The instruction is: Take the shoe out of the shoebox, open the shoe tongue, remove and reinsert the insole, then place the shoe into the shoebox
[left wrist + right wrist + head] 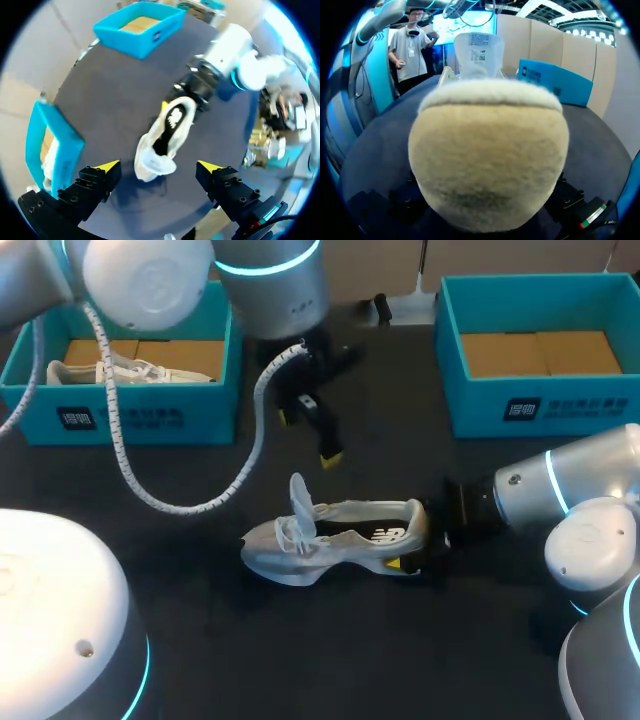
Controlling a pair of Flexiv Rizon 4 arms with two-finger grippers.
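The white sneaker (335, 538) sits out on the dark table (250, 640), tongue (299, 498) standing up, and the left gripper (308, 437) hangs over it with its fingers spread wide, touching nothing. The right gripper (412, 545) is at the heel, which fills its wrist view and blocks the sight, so I cannot tell whether it grips. Behind, the left shoebox (130, 420) holds a second white shoe (130, 370), while the right shoebox (540, 405) stands well apart
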